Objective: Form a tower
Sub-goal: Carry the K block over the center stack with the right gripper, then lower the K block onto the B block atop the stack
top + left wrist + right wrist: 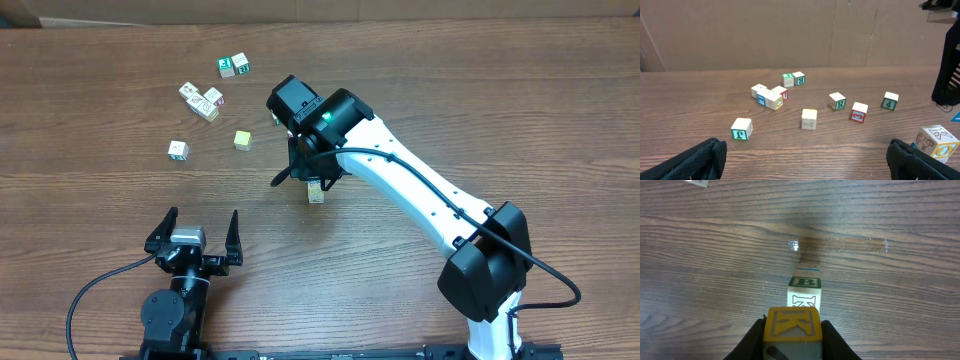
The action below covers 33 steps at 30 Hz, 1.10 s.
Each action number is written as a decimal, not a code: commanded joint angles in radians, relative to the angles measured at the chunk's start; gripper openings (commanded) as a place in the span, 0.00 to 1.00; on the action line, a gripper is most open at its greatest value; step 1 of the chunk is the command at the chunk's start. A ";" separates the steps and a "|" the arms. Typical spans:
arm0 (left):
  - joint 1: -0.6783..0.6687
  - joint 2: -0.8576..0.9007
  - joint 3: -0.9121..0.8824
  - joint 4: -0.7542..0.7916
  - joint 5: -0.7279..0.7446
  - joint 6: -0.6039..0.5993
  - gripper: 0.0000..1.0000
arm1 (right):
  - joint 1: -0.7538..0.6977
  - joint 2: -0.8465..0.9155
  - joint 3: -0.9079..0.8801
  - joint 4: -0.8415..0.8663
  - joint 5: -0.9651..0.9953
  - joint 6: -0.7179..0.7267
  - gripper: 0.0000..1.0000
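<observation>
A yellow-edged K cube (792, 324) is clamped in the right gripper (792, 336) just above the tower (804, 291); the left gripper (199, 225) is spread wide and empty.

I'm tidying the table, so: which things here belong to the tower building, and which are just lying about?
In the job: tower, yellow K cube, right gripper holding it.
Lying about: loose lettered cubes, plain yellow-green cube.
</observation>
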 commanded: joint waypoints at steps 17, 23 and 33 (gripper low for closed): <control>0.007 -0.011 -0.003 0.002 0.011 0.016 1.00 | 0.030 0.044 -0.002 -0.001 0.083 0.036 0.22; 0.007 -0.011 -0.003 0.002 0.012 0.016 1.00 | 0.030 0.044 -0.002 0.005 0.083 0.014 0.22; 0.007 -0.011 -0.003 0.002 0.012 0.016 1.00 | 0.030 0.045 -0.002 0.005 0.084 0.015 0.22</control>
